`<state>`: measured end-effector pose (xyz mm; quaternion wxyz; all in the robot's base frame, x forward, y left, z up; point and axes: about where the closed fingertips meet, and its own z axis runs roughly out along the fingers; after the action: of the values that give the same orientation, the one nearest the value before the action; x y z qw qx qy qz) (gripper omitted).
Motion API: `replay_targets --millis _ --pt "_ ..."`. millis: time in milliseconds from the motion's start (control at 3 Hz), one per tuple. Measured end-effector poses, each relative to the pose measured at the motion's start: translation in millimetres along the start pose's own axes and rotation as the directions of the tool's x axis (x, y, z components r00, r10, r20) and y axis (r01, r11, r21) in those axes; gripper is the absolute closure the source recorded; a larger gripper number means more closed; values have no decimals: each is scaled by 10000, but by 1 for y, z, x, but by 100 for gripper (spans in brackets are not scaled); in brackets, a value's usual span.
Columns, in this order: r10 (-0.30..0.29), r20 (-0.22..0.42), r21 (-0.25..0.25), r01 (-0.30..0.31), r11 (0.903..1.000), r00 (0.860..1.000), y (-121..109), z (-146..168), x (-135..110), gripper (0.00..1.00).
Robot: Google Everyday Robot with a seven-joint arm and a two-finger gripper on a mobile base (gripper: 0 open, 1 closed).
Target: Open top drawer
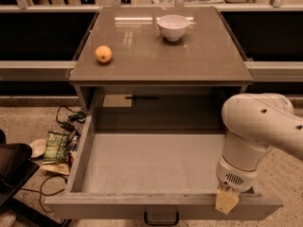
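The top drawer (151, 164) of the grey cabinet stands pulled far out toward me. Its deep grey box interior is bare. Its front edge (161, 203) runs along the bottom of the view, with the small black bar handle (161, 218) just below it. My white arm comes in from the right. My gripper (226, 201) points down at the right end of the drawer's front edge, with a yellowish fingertip showing against the rim.
An orange (103, 54) and a white bowl (173, 26) sit on the cabinet top (189, 56). Cables, a snack bag (56, 147) and a plate lie on the floor at left. A dark chair (12, 171) stands at bottom left. A counter runs behind.
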<state>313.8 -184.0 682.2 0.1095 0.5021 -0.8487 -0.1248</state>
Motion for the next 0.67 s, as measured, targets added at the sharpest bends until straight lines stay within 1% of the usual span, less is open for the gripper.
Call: replay_targets --millis 333,667 --pt "-1 -6 16 1 10000 10000 0 0 0 13" --pt "-1 -10 29 1 10000 10000 1 0 1 0"
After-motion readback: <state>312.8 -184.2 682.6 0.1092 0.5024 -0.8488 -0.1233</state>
